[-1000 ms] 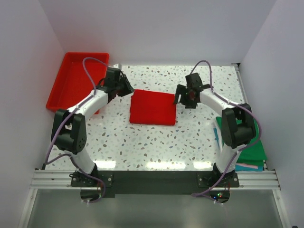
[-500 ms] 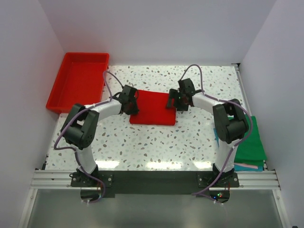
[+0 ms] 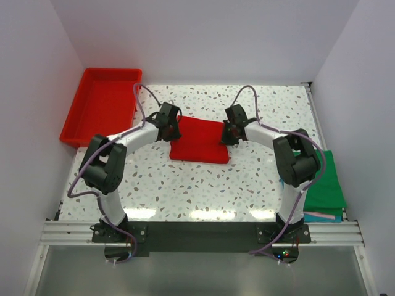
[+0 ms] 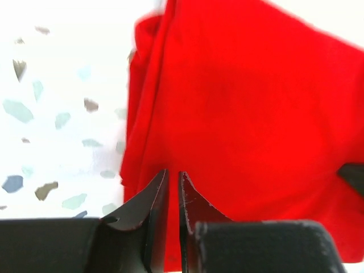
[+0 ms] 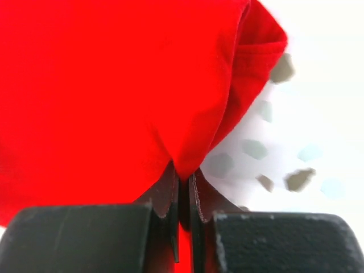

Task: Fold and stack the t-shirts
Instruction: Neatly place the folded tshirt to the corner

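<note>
We see the red t-shirt (image 3: 199, 140) folded flat in the middle of the white speckled table (image 3: 185, 185). L gripper (image 4: 173, 182) is almost shut just above the shirt's left edge. R gripper (image 5: 183, 181) is squeezed tight on a fold at its right edge. Plain white walls (image 3: 203, 37) stand all round. A red tray (image 3: 102, 111) sits back left. A green t-shirt (image 3: 326, 182) lies far right, by the R arm.

Red tray (image 3: 102, 108) at far-left corner (raised rim) of white speckled table (image 3: 203, 185).
</note>
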`<act>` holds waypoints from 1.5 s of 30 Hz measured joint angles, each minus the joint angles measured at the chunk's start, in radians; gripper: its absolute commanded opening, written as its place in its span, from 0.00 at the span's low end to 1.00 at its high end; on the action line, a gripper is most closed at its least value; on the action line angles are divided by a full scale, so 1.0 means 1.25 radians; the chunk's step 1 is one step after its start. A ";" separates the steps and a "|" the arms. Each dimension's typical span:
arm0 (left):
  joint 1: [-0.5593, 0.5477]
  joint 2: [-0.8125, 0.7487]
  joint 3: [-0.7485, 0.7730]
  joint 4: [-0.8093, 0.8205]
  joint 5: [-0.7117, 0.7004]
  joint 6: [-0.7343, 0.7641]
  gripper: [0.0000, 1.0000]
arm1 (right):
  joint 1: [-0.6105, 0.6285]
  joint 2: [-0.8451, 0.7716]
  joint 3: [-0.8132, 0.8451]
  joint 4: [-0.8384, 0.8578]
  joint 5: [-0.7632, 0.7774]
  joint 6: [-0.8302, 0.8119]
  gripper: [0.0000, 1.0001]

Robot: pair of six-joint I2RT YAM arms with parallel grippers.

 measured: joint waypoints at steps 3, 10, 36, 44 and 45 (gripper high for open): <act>0.000 -0.024 0.038 -0.015 -0.010 0.008 0.18 | 0.001 -0.010 0.010 -0.049 0.062 0.012 0.00; 0.000 -0.167 0.044 -0.048 -0.010 0.024 0.19 | -0.020 -0.056 0.058 -0.235 0.264 0.073 0.00; -0.049 -0.252 0.040 -0.067 0.115 0.043 0.18 | -0.244 0.076 0.589 -0.828 0.644 0.428 0.00; -0.086 -0.251 0.041 -0.070 0.121 0.043 0.18 | -0.292 -0.066 0.532 -0.839 0.667 0.437 0.00; -0.091 -0.251 0.043 -0.071 0.121 0.042 0.17 | -0.298 -0.078 0.522 -0.839 0.668 0.437 0.00</act>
